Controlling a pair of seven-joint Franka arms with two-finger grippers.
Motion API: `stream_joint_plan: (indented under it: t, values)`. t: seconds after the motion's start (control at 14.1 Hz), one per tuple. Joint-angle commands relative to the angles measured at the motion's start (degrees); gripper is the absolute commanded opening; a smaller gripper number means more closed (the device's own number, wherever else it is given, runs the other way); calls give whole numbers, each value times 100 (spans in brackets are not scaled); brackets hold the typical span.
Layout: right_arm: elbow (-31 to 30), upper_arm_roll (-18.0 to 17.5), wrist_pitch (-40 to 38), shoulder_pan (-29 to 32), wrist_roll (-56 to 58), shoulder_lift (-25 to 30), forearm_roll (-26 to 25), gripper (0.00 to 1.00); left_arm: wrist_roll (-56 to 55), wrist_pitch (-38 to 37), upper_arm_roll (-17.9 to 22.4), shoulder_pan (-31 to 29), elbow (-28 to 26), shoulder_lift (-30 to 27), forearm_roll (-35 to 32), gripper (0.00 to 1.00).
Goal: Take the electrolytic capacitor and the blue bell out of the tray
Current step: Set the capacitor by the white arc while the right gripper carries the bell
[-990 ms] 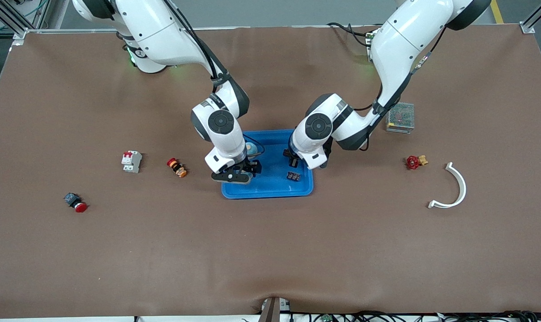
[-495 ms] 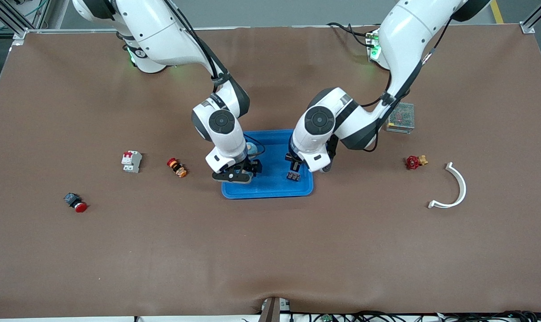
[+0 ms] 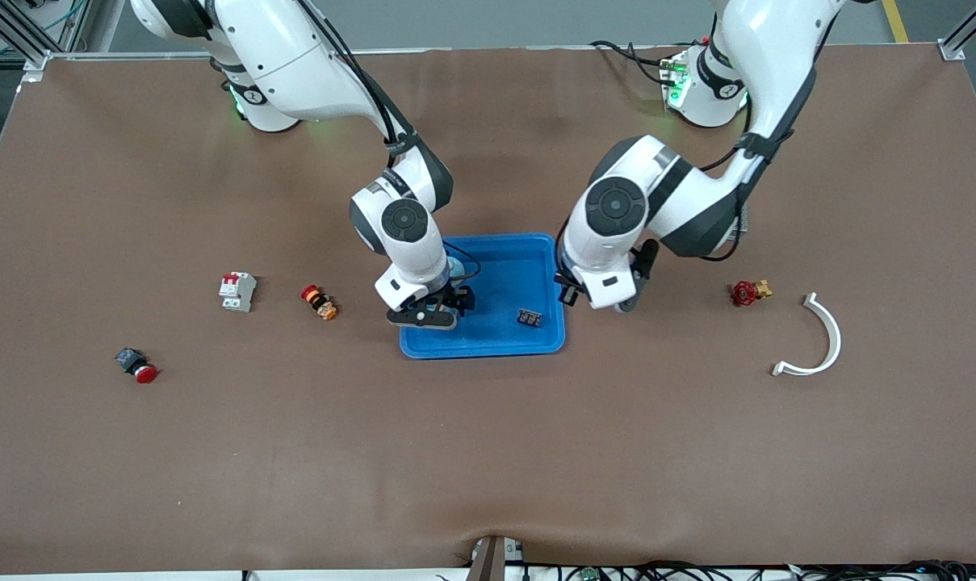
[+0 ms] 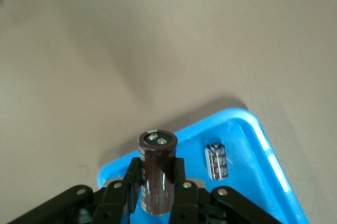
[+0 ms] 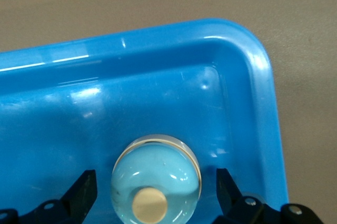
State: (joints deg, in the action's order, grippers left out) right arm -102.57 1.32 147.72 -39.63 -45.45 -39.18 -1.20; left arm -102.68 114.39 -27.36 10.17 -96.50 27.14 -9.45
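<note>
High front camera faces robots; both wrist cameras close on blue tray (image 3: 496,343)

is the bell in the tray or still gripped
In the tray, not gripped. In the right wrist view the bell rests on the blue tray floor, and the right gripper jaws stand open on either side, clear of it.

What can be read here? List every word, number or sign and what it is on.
Nothing can be read.
Small capacitor lying in the blue tray: pale sleeve markings, blurred.
Circuit breaker: red label, too small.
Brown capacitor in the left gripper: pale print, too small.
</note>
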Motion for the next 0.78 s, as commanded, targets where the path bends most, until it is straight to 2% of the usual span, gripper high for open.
stream_joint_plan:
  t: [0.0, 0.14, 0.21, 0.35, 0.71]
  values:
    - [97, 27, 11, -71, -104, -63, -108, 100, 590, -320, -32, -295, -184, -261, -66, 0]
    - [97, 27, -6, -71, -104, -55, -108, 100, 994, -461, -41, -515, -220, -340, -57, 0]
    - [97, 27, -6, -71, -95, -55, -108, 95, 1161, -566, -58, -655, -228, -358, -48, 0]
    - [97, 18, -24, -62, -87, -46, -99, 78, 1320, -689, -50, -727, -403, -489, -39, 0]
    - [106, 18, -50, -62, -87, -37, -99, 50, 1734, -734, -41, -1192, -992, -525, -268, 0]
